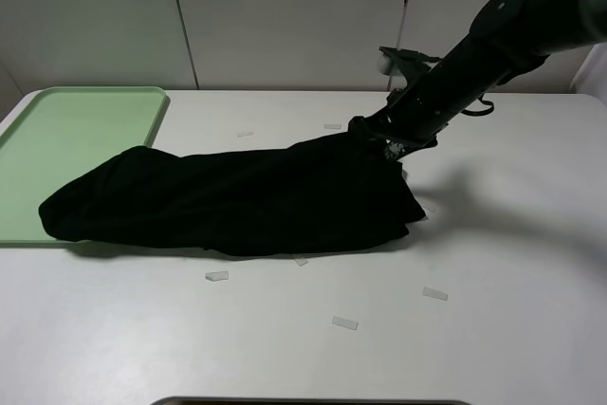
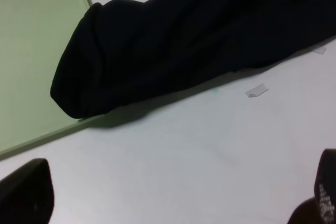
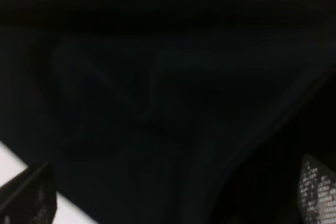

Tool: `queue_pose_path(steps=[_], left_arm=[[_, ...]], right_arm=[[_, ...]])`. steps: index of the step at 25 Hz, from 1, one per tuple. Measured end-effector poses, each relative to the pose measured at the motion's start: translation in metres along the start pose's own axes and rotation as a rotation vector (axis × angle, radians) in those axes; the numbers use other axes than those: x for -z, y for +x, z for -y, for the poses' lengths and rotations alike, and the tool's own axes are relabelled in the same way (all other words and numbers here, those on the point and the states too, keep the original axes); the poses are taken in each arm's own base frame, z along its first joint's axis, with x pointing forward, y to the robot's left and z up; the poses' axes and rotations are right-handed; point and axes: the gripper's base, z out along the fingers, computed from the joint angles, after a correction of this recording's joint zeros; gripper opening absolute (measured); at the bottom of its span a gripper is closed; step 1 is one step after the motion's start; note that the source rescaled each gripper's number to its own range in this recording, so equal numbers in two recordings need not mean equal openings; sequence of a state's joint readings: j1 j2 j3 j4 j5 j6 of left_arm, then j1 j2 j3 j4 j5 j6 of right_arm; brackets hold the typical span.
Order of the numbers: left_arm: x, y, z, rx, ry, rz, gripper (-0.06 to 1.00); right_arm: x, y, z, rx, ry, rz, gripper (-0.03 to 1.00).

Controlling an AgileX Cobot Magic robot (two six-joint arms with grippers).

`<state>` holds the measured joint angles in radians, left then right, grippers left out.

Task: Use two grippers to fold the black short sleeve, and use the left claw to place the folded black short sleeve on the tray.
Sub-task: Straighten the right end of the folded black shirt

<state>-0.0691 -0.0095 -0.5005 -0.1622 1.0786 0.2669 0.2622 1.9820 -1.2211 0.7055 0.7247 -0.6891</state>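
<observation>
- The black short sleeve (image 1: 237, 201) lies on the table (image 1: 531, 329) as one long, rumpled band. It looks folded lengthwise but not shortened.
- Its left end rests over the near edge of the pale green tray (image 1: 57, 130), and the rest trails off across the tabletop to the right. Most of the tray is bare.
- The right gripper (image 3: 170, 195) is still well above the shirt's far right end, carried there by the right arm (image 1: 493, 40) slanting in from the upper corner.
- From its own camera the view is nearly all black cloth, with the two fingertips (image 3: 26, 198) spread wide at the edges. The jaws stand apart and I see no fold pinched between them.
- The left claw (image 2: 173, 203) hangs over bare table just beside the shirt's tray-side end. Its fingertips (image 2: 23, 195) are wide apart and it holds nothing. The high camera does not show it at all.
- Small scraps of tape (image 1: 217, 276) lie scattered on the table in front of the shirt, clear of both grippers.
- To my eye the folding is only partly done. As it lies, the band looks too long to sit neatly inside the tray, so a fold across its length seems due.
- That calls for the right gripper to close on all the layers at its end and carry them over toward the tray end.
- Meanwhile the left claw would need to drop onto the cloth nearby to hold or match it.
- Only then does the lift onto the tray by the left claw make sense.
</observation>
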Motion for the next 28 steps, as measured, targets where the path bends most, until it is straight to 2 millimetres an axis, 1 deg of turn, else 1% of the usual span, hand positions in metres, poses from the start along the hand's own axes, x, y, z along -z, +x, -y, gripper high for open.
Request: queue_pose_path(steps=[3, 4, 6, 11, 14, 16, 28], left_arm=[[0.000, 0.000, -0.001, -0.003, -0.007, -0.002, 1.00], [0.000, 0.001, -0.003, -0.012, -0.032, -0.009, 1.00], [0.000, 0.001, -0.006, -0.023, -0.061, -0.015, 1.00], [0.000, 0.002, -0.009, -0.037, -0.097, -0.025, 1.00], [0.000, 0.002, -0.009, -0.037, -0.097, -0.025, 1.00], [0.000, 0.002, -0.009, -0.037, -0.097, -0.025, 1.00], [0.000, 0.002, -0.009, -0.038, -0.100, -0.026, 1.00]], right_arm=[[-0.015, -0.002, 0.012, -0.016, 0.010, -0.031, 1.00], [-0.015, -0.002, 0.012, -0.016, 0.010, -0.031, 1.00], [-0.021, -0.002, 0.019, -0.039, 0.027, -0.043, 1.00], [-0.024, 0.002, 0.039, -0.108, 0.108, -0.051, 1.00], [-0.026, 0.003, 0.052, -0.196, 0.167, -0.041, 1.00], [-0.030, 0.005, 0.058, -0.237, 0.189, -0.047, 1.00], [-0.034, 0.005, 0.061, -0.357, 0.196, -0.033, 1.00]])
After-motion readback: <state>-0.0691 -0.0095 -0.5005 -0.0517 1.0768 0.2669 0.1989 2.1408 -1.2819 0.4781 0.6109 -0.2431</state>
